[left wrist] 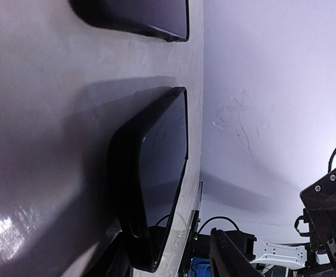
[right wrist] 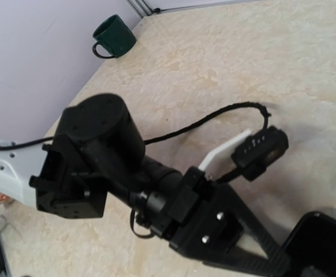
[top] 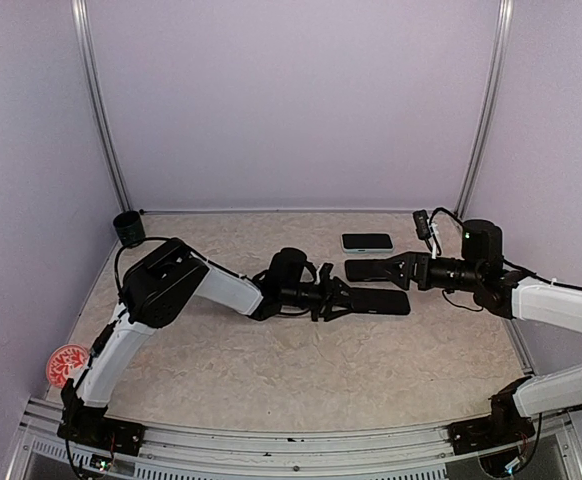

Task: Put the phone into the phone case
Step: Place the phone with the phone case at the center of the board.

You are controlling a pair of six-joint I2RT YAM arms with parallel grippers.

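Note:
A black phone case (top: 379, 301) with a raised rim is tilted at the table's middle, its left end raised. It also shows in the left wrist view (left wrist: 156, 173) and at the bottom right of the right wrist view (right wrist: 321, 245). My left gripper (top: 339, 298) is open, its fingers either side of the case's near end (left wrist: 171, 259). A second black slab (top: 361, 270) lies just behind the case, and also shows in the left wrist view (left wrist: 139, 17). My right gripper (top: 386, 268) is over its right end; its own fingers are open. A phone (top: 367, 242) with a pale edge lies further back.
A dark green mug (top: 128, 228) stands in the back left corner, also in the right wrist view (right wrist: 115, 36). A red and white round object (top: 68, 363) lies at the front left. The left arm's wrist (right wrist: 99, 156) fills the right wrist view.

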